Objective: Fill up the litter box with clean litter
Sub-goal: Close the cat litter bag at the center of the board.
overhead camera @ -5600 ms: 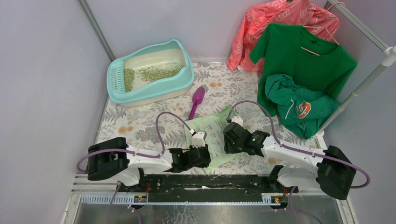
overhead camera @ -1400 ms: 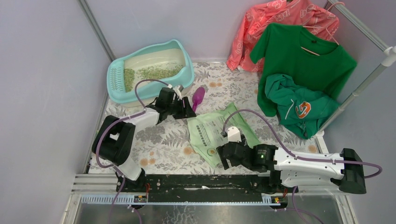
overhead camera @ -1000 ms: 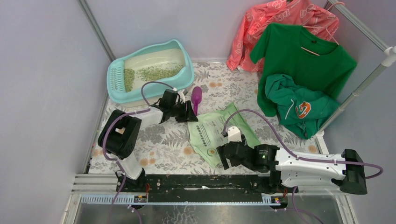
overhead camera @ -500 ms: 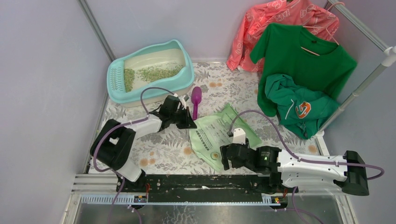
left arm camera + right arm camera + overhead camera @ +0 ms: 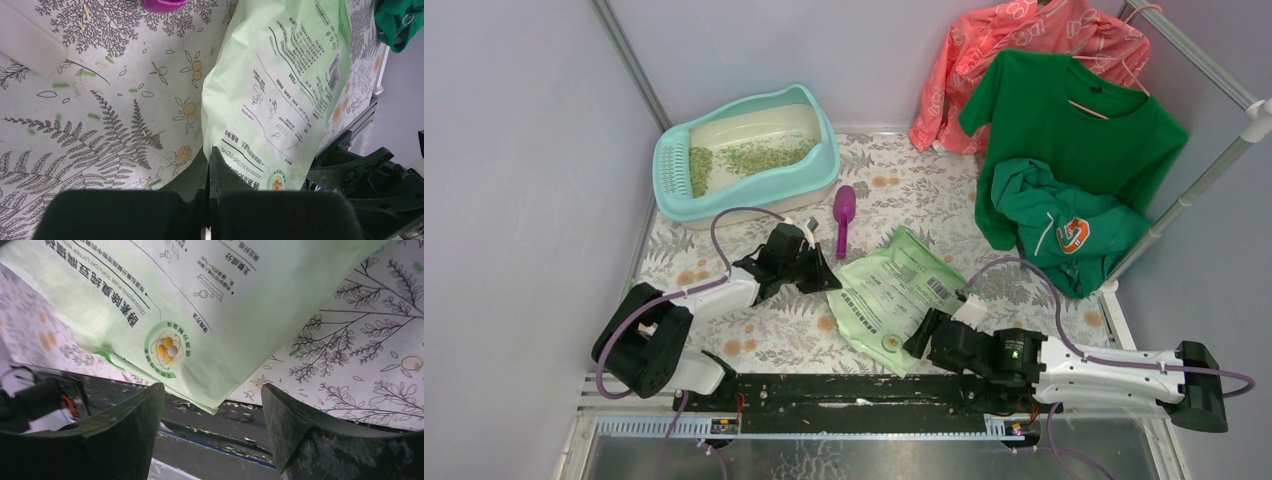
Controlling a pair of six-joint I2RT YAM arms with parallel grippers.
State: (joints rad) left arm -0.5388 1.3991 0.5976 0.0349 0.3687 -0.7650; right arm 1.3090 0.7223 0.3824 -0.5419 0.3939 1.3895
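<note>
Turquoise-rimmed litter box (image 5: pixel 769 188) sits upper left of the overhead view on the floral surface (image 5: pixel 774 320). Clean litter (image 5: pixel 754 155) lies in its cream basin, toward the grate end. At centre, the left claw (image 5: pixel 210 152) has its fingers pressed together, tips pinching the left edge of the green bag (image 5: pixel 894 295). A purple scoop (image 5: pixel 844 215) lies above. At lower right, the right claw (image 5: pixel 212 390) is spread wide at the bag's near corner.

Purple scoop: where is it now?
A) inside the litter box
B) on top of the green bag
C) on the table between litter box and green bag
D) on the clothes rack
C: the purple scoop lies on the table, just outside the litter box and short of the green bag.
</note>
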